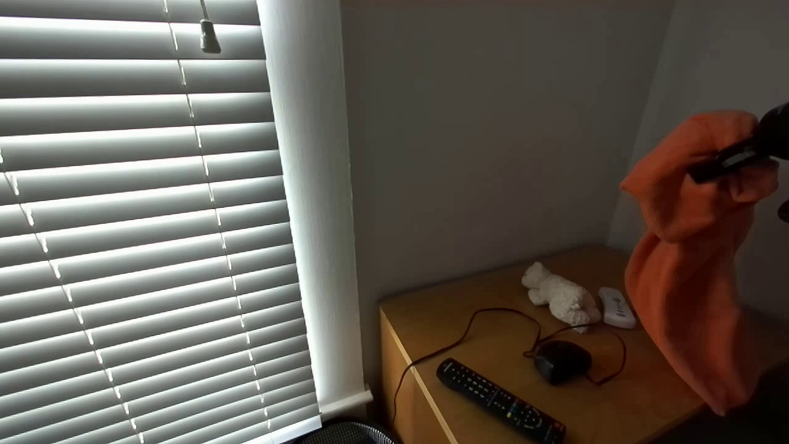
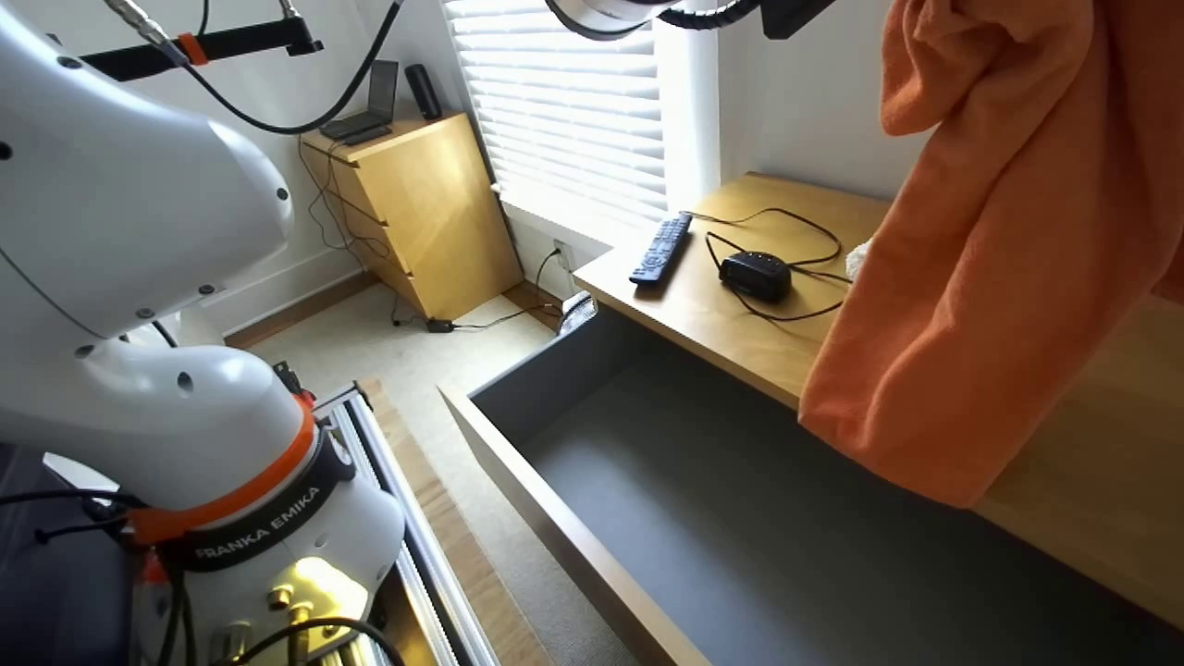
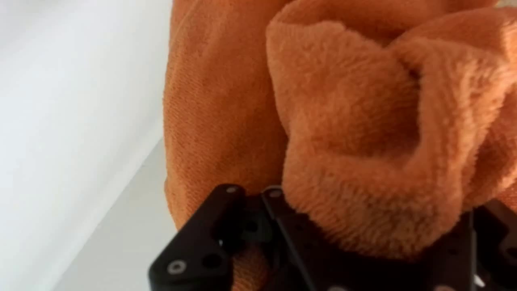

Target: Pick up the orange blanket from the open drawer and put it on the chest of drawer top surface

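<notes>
The gripper [image 3: 371, 208] is clamped on a bunched fold of the orange blanket [image 2: 990, 268], its jaws parted only by thick cloth — held high, presumably so the long tail clears the open drawer [image 2: 684, 490]. The blanket hangs near the chest of drawers' top surface [image 2: 721, 335], contact unclear. With the TV remote [image 2: 662, 249] lying to the left, lowering the cloth farther right seems sensible.

In an exterior view, light glares through the blinds [image 1: 148, 216], leaving the wall [image 1: 493, 142] dim.
</notes>
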Controlling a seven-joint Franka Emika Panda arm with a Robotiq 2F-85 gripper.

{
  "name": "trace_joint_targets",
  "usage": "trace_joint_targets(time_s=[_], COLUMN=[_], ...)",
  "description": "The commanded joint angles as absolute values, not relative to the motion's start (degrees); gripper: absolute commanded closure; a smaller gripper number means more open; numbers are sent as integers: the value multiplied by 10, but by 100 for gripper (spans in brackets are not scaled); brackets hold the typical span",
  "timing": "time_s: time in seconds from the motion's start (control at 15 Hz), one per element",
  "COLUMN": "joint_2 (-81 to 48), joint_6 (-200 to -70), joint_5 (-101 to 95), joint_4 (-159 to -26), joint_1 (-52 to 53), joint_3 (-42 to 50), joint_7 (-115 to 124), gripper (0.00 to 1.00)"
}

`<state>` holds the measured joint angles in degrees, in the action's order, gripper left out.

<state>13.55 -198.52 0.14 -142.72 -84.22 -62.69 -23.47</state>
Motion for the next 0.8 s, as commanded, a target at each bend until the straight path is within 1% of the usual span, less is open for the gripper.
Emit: trace_joint_targets(time_s=[0.0,0.4,0.53,0.73], joint_2=[133,126,127,122], joint_6=[-1985,-1985,-1988,-1957], joint_5=[1,1,7,0], joint_4=[-1430,-1435,-1417,-1369], joint_1=[-842,-842,-870,-912], joint_3=[-629,-630,-647,-672], joint_7=[-235,-235,-243,-262], gripper=[100,100,100,100])
